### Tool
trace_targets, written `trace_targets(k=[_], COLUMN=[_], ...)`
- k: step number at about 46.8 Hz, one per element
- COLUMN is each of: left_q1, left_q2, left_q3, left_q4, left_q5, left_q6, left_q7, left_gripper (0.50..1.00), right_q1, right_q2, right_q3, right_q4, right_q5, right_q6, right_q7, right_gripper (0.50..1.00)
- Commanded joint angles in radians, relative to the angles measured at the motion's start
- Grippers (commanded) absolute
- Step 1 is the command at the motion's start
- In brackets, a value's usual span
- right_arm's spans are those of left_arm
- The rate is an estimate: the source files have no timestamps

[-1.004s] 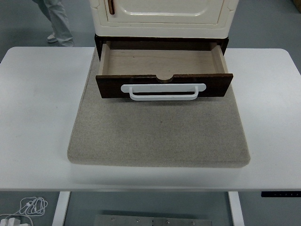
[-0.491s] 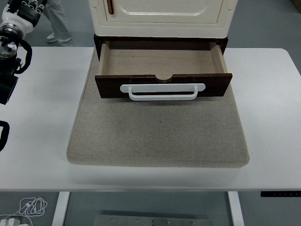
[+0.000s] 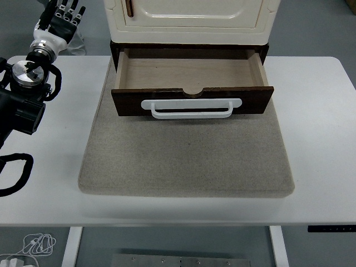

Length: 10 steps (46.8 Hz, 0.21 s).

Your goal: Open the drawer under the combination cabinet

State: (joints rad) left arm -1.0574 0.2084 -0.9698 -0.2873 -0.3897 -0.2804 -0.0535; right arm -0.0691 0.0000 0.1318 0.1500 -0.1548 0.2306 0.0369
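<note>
The cream combination cabinet (image 3: 192,19) stands at the table's far middle on a dark base. The dark wooden drawer (image 3: 192,100) under it is pulled out, showing its bare light wood inside. A white bar handle (image 3: 191,108) runs across its front. My left hand (image 3: 62,18) is at the far left, well left of the cabinet, with its fingers spread and holding nothing. Its black arm (image 3: 25,92) comes in from the left edge. My right arm is out of view.
A beige felt mat (image 3: 189,161) lies under the cabinet and drawer on the white table (image 3: 317,139). A black cable loop (image 3: 14,172) of the left arm hangs at the left edge. White cables (image 3: 36,243) lie on the floor below.
My left arm has come in from the left edge and moved down toward the far left. The hand is now in full view. The drawer stays pulled out.
</note>
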Motion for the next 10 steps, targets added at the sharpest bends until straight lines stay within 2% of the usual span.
trace_targets(k=[1, 10], left_q1=[-0.006, -0.016], left_q2=[-0.014, -0.037], left_q3=[0.003, -0.004], left_q4=[-0.001, 0.000], left_q5=[0.002, 0.002], left_q6=[0.001, 0.014], left_q7=[0.015, 0.012], left_gripper=[1.000, 1.000], right_q1=[0.000, -0.002], right_q2=[0.000, 0.000], right_q3=[0.000, 0.002], right_q4=[0.000, 0.000], right_q5=[0.000, -0.002], right_q6=[0.001, 0.001], right_q7=[0.000, -0.002], right_gripper=[0.926, 0.926])
